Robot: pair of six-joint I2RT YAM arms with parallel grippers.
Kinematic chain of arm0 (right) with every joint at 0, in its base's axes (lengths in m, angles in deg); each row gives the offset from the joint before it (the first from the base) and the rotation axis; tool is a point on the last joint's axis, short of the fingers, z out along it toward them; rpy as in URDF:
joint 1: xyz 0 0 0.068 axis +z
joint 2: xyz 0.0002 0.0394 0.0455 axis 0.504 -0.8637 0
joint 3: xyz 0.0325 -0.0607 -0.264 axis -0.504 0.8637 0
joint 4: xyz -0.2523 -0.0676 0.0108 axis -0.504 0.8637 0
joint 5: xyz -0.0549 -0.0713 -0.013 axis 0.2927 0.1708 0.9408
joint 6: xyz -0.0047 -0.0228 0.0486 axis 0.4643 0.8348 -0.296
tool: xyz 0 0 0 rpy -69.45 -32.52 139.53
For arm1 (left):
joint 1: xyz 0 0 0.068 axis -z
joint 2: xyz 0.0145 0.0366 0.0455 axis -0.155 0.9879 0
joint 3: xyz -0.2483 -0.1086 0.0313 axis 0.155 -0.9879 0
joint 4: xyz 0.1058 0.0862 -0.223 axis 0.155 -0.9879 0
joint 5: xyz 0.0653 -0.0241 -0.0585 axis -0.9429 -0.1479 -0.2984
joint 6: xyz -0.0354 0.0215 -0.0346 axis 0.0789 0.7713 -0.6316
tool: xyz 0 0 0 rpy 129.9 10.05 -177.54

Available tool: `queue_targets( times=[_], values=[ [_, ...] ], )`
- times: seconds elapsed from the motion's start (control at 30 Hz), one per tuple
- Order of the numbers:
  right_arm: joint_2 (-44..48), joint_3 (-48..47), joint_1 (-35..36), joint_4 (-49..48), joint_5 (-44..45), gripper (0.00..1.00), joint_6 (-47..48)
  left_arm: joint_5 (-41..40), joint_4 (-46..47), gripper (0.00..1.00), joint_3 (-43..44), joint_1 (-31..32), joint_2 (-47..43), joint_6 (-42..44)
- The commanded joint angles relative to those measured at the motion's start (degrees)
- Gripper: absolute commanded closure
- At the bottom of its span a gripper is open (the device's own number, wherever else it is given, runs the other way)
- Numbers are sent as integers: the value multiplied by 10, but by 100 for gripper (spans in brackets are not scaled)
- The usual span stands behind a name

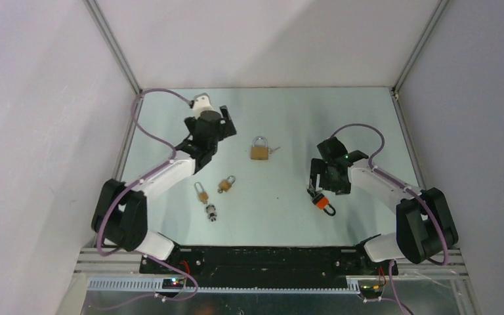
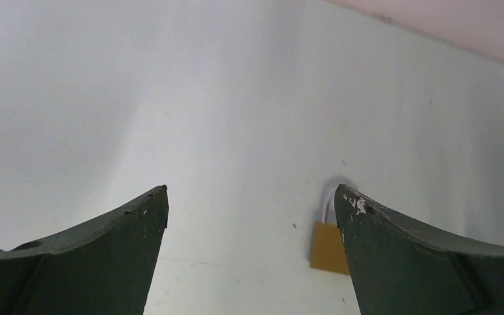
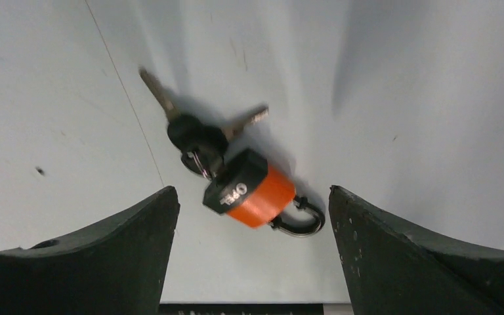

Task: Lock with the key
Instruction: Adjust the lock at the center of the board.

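Note:
An orange and black padlock [image 3: 252, 193] lies on the table with a key in its base and more keys [image 3: 190, 134] on a ring fanned out beside it. It also shows in the top view [image 1: 322, 203]. My right gripper [image 3: 252, 197] is open, its fingers either side of this padlock and above it. In the top view the right gripper [image 1: 319, 190] hovers just behind the lock. A brass padlock [image 1: 258, 149] lies mid-table; in the left wrist view the brass padlock [image 2: 328, 246] shows beside the right finger. My left gripper [image 2: 252, 197] is open and empty, left of it.
Two small brass padlocks [image 1: 201, 193] [image 1: 226, 184] and a small silver lock [image 1: 211, 212] lie left of centre, near the left arm. White walls enclose the table on three sides. The black base rail [image 1: 262, 257] runs along the near edge.

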Motion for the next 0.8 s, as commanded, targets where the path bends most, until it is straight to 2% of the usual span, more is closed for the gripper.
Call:
queue_targets(
  times=[0.0,0.13,0.2,0.33,0.47,0.67,0.77],
  values=[
    [20,30,17,41,-64,13,2,-67,-16,0,-19,-50,-95,28],
    [38,60,43,14,-79,15,6,-46,-4,0,-40,-87,-146,45],
    [24,63,54,5,-76,17,15,-56,30,0,-58,-92,-169,70],
    [-33,45,70,10,20,19,24,-53,67,1,-87,-105,-208,95],
    [-56,20,76,38,66,19,16,-40,70,1,-99,-116,-233,100],
    [-25,4,74,38,73,20,12,-24,73,0,-117,-121,-246,96],
    [-31,4,65,18,47,19,54,-11,77,1,-125,-121,-249,92]
  ],
)
